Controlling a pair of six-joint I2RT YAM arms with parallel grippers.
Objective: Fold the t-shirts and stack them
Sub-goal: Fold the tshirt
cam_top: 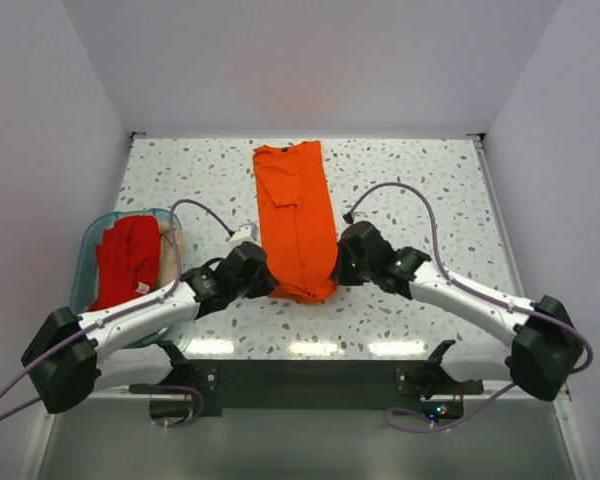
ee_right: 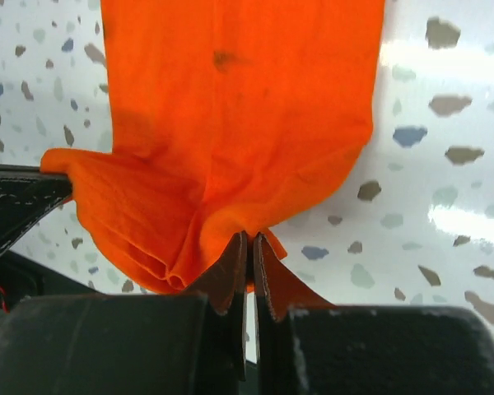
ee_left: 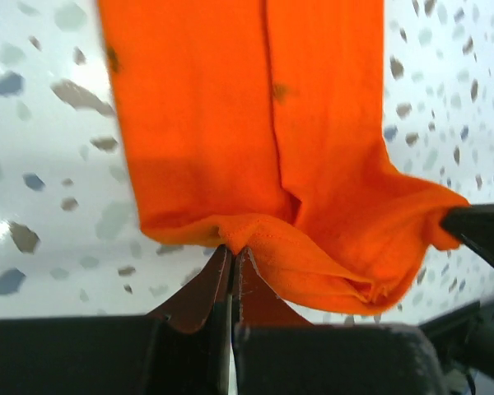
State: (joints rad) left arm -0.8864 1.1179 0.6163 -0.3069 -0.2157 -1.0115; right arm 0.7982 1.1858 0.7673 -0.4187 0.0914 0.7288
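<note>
An orange t-shirt (cam_top: 295, 215) lies folded into a long strip down the middle of the speckled table (cam_top: 430, 190). My left gripper (cam_top: 263, 280) is shut on the near left corner of the orange t-shirt (ee_left: 255, 164), pinching the hem between its fingertips (ee_left: 222, 271). My right gripper (cam_top: 338, 270) is shut on the near right corner of the same orange t-shirt (ee_right: 230, 123), with cloth bunched at its fingertips (ee_right: 267, 263). A red t-shirt (cam_top: 125, 260) and a beige one (cam_top: 170, 245) lie in the tub on the left.
A translucent teal tub (cam_top: 88, 250) stands at the table's left edge beside my left arm. White walls close the table in on the left, right and back. In each wrist view the other gripper's dark finger shows at the frame's edge.
</note>
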